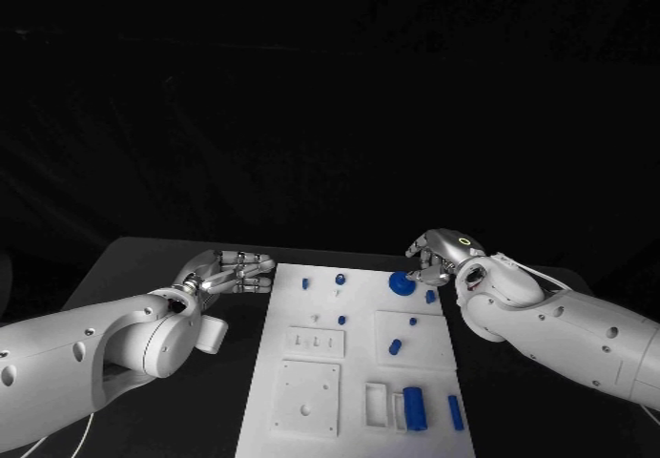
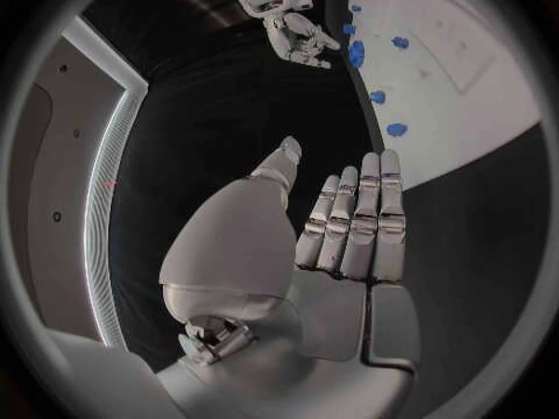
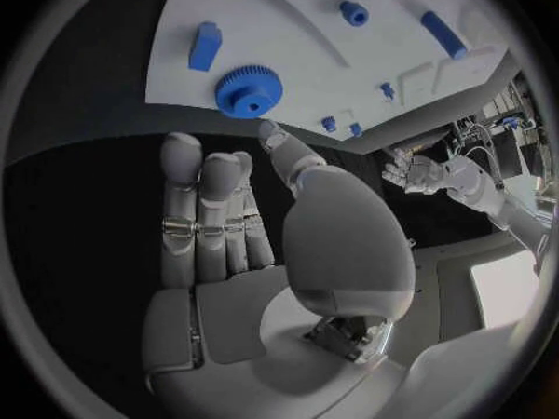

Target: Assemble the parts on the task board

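The white task board lies in the middle of the black table. A blue gear sits near its far right corner, and small blue pegs are scattered over its far half. A larger blue cylinder and a blue pin lie at the near right. My right hand hovers just behind the gear; its fingers are stretched out, the palm is empty, and the thumb tip is close to the gear's rim. My left hand is off the board's far left corner, its fingers straight and holding nothing.
The board carries raised white plates and slots at its near half. A blue block and a blue peg lie near the gear. Black table surrounds the board on both sides.
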{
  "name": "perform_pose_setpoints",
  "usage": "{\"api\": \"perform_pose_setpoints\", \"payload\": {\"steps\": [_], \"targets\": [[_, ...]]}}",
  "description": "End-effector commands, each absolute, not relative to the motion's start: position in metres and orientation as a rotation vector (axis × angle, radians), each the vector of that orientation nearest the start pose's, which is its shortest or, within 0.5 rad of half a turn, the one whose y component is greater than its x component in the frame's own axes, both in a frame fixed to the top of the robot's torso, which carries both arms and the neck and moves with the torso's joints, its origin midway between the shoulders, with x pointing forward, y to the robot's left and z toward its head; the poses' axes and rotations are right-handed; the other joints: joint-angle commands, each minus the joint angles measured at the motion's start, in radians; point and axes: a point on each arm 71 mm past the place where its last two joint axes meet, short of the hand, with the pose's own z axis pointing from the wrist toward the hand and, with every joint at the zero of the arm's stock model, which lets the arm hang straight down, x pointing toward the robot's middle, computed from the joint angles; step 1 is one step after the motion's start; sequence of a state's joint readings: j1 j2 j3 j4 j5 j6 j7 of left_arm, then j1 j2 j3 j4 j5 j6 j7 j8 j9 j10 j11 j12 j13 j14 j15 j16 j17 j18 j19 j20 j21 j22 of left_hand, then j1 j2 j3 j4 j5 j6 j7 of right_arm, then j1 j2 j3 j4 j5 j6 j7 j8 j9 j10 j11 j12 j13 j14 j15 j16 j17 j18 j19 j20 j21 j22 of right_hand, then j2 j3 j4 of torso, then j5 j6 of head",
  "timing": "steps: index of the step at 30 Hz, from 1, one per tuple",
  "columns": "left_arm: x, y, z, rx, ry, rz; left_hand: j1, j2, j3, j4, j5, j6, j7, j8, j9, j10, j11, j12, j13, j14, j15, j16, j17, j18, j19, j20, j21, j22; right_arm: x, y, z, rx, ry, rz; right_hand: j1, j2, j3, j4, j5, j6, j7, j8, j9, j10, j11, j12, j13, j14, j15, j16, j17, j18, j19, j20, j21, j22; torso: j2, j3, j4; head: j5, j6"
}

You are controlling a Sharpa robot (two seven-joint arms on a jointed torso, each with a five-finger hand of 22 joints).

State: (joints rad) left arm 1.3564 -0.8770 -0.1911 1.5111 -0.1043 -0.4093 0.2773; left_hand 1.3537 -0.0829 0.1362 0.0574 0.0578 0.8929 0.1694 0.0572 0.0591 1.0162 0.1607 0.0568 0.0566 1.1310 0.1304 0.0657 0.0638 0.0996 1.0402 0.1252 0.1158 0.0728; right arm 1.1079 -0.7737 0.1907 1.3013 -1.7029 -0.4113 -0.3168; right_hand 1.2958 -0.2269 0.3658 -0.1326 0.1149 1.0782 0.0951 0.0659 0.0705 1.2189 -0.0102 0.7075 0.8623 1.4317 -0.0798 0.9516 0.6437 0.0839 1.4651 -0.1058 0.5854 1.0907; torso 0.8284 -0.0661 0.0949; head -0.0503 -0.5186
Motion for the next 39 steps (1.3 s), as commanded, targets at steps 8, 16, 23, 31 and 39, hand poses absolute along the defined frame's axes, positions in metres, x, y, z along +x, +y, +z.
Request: {"api": "perform_pose_setpoints", "payload": {"steps": [8, 16, 23, 31, 39], "targets": [[0.502, 0.231, -0.162, -0.993, 1.51, -1.316, 0.0, -0.007, 0.0, 0.008, -0.006, -0.004, 0.0, 0.001, 0.0, -0.006, -0.001, 0.001, 0.001, 0.001, 0.005, 0.002, 0.001, -0.007, 0.007, 0.001, -0.001, 0.0, 0.545, -0.25, -0.174, 0.04, 1.553, 0.286, -0.021, 0.011, -0.043, 0.013, 0.039, -0.053, 0.013, -0.002, 0.002, 0.035, 0.012, 0.285, 0.297, -0.003, 0.016, 0.106, 0.254, 0.007, 0.037, 0.019, 0.142, 0.136, 0.008, 0.0092, -0.0019, 0.0, -0.002], [0.501, 0.229, -0.163, -0.992, 1.513, -1.321, 0.002, -0.004, 0.0, 0.008, -0.006, -0.005, 0.0, 0.001, 0.0, -0.006, -0.001, 0.001, 0.001, 0.001, 0.005, 0.002, 0.001, -0.007, 0.007, 0.001, -0.001, 0.0, 0.55, -0.247, -0.183, 0.046, 1.577, 0.277, -0.015, 0.01, -0.07, 0.037, 0.043, -0.076, 0.017, -0.003, 0.0, 0.042, 0.016, 0.31, 0.324, 0.008, 0.018, 0.099, 0.316, 0.011, 0.044, 0.022, 0.145, 0.185, 0.012, 0.011, 0.0004, -0.001, -0.003], [0.501, 0.229, -0.162, -0.991, 1.515, -1.323, 0.002, -0.004, 0.0, 0.008, -0.006, -0.005, 0.0, 0.001, 0.0, -0.006, -0.001, 0.001, 0.001, 0.001, 0.005, 0.002, 0.001, -0.007, 0.007, 0.001, -0.001, 0.0, 0.55, -0.245, -0.187, 0.044, 1.595, 0.279, -0.022, 0.014, -0.076, 0.041, 0.05, -0.067, 0.016, -0.002, 0.001, 0.049, 0.015, 0.32, 0.331, 0.01, 0.019, 0.106, 0.329, 0.009, 0.047, 0.023, 0.154, 0.198, 0.011, 0.0099, -0.0004, -0.003, -0.008], [0.501, 0.23, -0.162, -0.992, 1.514, -1.32, 0.001, -0.004, -0.001, 0.007, -0.006, -0.007, 0.0, 0.001, 0.0, -0.007, -0.001, 0.001, 0.001, 0.0, 0.005, 0.002, 0.001, -0.007, 0.007, 0.001, -0.001, 0.0, 0.55, -0.247, -0.189, 0.05, 1.616, 0.282, -0.031, 0.019, -0.082, 0.046, 0.064, -0.055, 0.013, -0.003, 0.0, 0.053, 0.013, 0.33, 0.34, 0.011, 0.018, 0.11, 0.34, 0.008, 0.048, 0.022, 0.155, 0.213, 0.01, 0.011, -0.0016, -0.002, -0.011], [0.501, 0.23, -0.163, -0.992, 1.515, -1.32, 0.001, -0.004, -0.001, 0.007, -0.006, -0.007, 0.0, 0.001, 0.0, -0.007, -0.001, 0.001, 0.001, 0.0, 0.005, 0.002, 0.001, -0.007, 0.007, 0.001, -0.001, 0.0, 0.55, -0.246, -0.192, 0.045, 1.655, 0.287, -0.05, 0.029, -0.029, 0.043, 0.085, -0.006, 0.005, -0.003, -0.002, 0.068, 0.008, 0.358, 0.362, 0.013, 0.015, 0.121, 0.356, 0.001, 0.05, 0.019, 0.161, 0.233, 0.01, 0.0105, -0.0002, -0.003, -0.011]]}}
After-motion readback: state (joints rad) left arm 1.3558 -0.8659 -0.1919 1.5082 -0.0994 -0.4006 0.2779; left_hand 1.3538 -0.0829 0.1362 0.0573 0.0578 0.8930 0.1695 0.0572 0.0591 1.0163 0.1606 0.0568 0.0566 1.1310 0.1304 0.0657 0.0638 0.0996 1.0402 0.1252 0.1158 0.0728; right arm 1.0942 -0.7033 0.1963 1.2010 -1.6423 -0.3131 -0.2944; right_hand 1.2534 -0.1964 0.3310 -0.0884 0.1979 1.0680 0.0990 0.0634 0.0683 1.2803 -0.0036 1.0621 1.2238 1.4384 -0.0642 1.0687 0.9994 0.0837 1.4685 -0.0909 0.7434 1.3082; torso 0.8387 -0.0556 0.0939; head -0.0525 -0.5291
